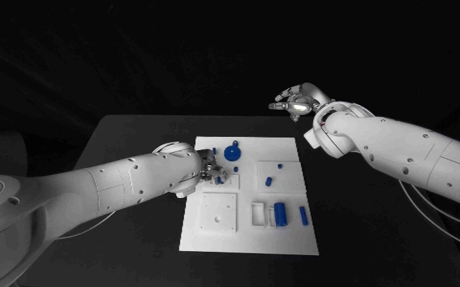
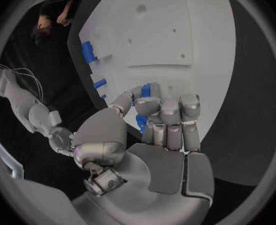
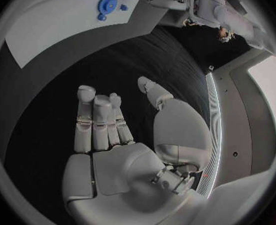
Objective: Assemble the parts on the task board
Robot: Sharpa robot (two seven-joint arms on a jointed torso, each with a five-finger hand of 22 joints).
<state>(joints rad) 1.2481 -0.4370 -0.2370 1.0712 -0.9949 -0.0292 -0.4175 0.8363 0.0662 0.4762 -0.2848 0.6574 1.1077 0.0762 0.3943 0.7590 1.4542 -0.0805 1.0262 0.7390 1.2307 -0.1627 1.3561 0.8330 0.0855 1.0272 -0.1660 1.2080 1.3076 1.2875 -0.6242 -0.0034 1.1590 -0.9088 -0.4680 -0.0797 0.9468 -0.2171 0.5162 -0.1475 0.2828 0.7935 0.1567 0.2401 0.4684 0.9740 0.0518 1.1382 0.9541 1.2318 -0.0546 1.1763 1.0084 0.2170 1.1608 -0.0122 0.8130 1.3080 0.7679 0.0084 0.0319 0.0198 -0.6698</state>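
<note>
We start at the left hand (image 1: 213, 169), low over the left part of the task board (image 1: 288, 240). In the left wrist view its fingers (image 2: 169, 117) are curled in beside the thumb, and a small blue part (image 2: 145, 91) sits between thumb and fingertips; another bit of blue (image 2: 142, 122) shows just under the fingers, though we cannot tell whether that is the same piece. The head view hides this pinch behind the hand's back, showing little more than blue at its tip.

Just beyond the left hand on the board we see a round blue part (image 1: 233, 153). Away from it toward the right hand's side lie a small blue piece (image 1: 269, 181), an upright blue block (image 1: 280, 213) beside a white slotted holder (image 1: 258, 213), and a thin blue bar (image 1: 304, 215). The square white plate (image 1: 219, 212) lies near the left forearm.

The right hand (image 1: 299, 101) hangs well apart from the board, beyond the table's far edge. In the right wrist view its fingers (image 3: 94, 122) are extended and spread from the thumb, holding nothing, against the black backdrop (image 3: 62, 110); the round blue part (image 3: 106, 5) shows far past the fingertips.

We can read no writing or labels.
</note>
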